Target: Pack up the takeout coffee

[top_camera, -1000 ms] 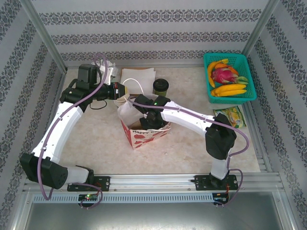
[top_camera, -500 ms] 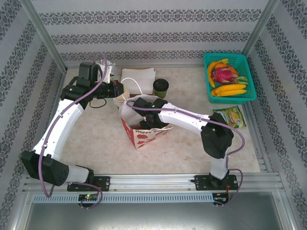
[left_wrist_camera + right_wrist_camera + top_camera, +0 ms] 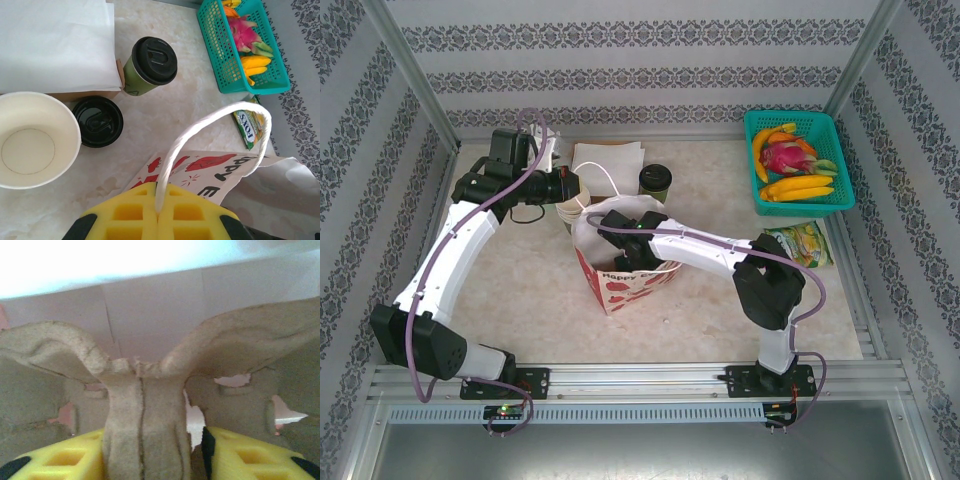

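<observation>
Left gripper [image 3: 158, 216]: clamped on paper bag's [image 3: 620, 280] rope handle [image 3: 200, 129]. Right gripper [image 3: 152, 455]: apart, astride pulp carrier [image 3: 145, 405] in bag — takeout coffee [image 3: 154, 61] unpacked, on surface [image 3: 200, 107].

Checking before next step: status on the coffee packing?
Left gripper shut on bag handle. Right gripper inside bag, open around cardboard carrier. Coffee lidded, upright on table, outside bag. Loose lid nearby.

White arms [image 3: 455, 250] with black joints; purple cables [image 3: 532, 125] loop along each; yellow grid-moulded fingers [image 3: 131, 216] with black edges.
</observation>
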You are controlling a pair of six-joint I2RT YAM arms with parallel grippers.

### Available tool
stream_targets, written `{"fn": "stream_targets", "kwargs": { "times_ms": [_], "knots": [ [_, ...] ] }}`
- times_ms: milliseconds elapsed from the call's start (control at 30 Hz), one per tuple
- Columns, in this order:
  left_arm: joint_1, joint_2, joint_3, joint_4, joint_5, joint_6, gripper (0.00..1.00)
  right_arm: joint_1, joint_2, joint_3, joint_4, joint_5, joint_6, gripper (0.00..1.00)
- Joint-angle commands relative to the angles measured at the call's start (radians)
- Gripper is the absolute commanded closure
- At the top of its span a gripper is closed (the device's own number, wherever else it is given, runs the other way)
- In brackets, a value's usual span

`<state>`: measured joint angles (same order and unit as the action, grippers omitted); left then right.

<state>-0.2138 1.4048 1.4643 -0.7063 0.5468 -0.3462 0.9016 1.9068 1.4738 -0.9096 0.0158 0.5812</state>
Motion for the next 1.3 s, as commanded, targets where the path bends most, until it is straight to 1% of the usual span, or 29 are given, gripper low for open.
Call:
{"fn": "stream_targets", "kwargs": {
  "times_ms": [0,100,200,233,267,333,367,400,500,567,633,767,833,900,967,1067,1233,1267],
  "knots": [
    [0.011,-0.003,0.016,-0.001,0.026,0.002,1.0,0.015,0.002,0.001,0.001,0.036,0.015,0.44],
    [0.011,-0.011,0.014,0.005,0.053,0.031,1.0,0.014,-0.045,0.001,0.007,0.029,-0.017,0.34],
    [0.01,-0.015,0.007,0.016,0.118,0.07,1.0,0.011,-0.095,0.006,0.037,-0.038,-0.08,0.22],
    [0.01,-0.016,0.005,0.017,0.124,0.078,1.0,0.011,-0.111,0.011,0.047,-0.055,-0.098,0.19],
    [0.01,-0.015,0.002,0.017,0.124,0.083,1.0,0.011,-0.123,0.016,0.055,-0.067,-0.11,0.17],
    [0.01,-0.011,0.0,0.001,0.099,0.099,1.0,0.011,-0.146,0.03,0.059,-0.093,-0.151,0.07],
    [0.01,-0.007,0.003,-0.01,0.081,0.104,1.0,0.011,-0.153,0.031,0.061,-0.108,-0.172,0.04],
    [0.01,0.002,0.014,-0.035,0.069,0.118,1.0,0.009,-0.164,0.026,0.07,-0.135,-0.203,0.03],
    [0.01,0.04,0.07,-0.116,0.098,0.155,1.0,-0.002,-0.197,-0.002,0.099,-0.19,-0.265,0.02],
    [0.01,0.043,0.072,-0.114,0.124,0.167,1.0,-0.006,-0.215,-0.016,0.112,-0.22,-0.311,0.03],
    [0.009,0.037,0.066,-0.104,0.127,0.177,1.0,-0.007,-0.232,-0.031,0.123,-0.254,-0.379,0.05],
    [0.011,0.03,0.073,-0.102,0.118,0.194,1.0,-0.019,-0.244,-0.058,0.144,-0.373,-0.478,0.2],
    [0.015,0.031,0.083,-0.106,0.098,0.194,1.0,-0.027,-0.241,-0.058,0.144,-0.436,-0.531,0.25],
    [0.024,0.037,0.094,-0.12,0.118,0.204,1.0,-0.039,-0.229,-0.053,0.133,-0.469,-0.584,0.33],
    [0.026,0.043,0.108,-0.147,0.137,0.227,1.0,-0.052,-0.202,-0.023,0.096,-0.492,-0.611,0.44],
    [0.026,0.04,0.113,-0.166,0.131,0.239,1.0,-0.066,-0.153,0.036,0.032,-0.532,-0.621,0.63],
    [0.026,0.032,0.118,-0.189,0.142,0.257,1.0,-0.051,-0.144,0.005,0.053,-0.478,-0.716,0.95],
    [0.026,0.032,0.12,-0.191,0.142,0.259,1.0,-0.047,-0.146,0.001,0.052,-0.468,-0.738,0.98]
  ]
}}
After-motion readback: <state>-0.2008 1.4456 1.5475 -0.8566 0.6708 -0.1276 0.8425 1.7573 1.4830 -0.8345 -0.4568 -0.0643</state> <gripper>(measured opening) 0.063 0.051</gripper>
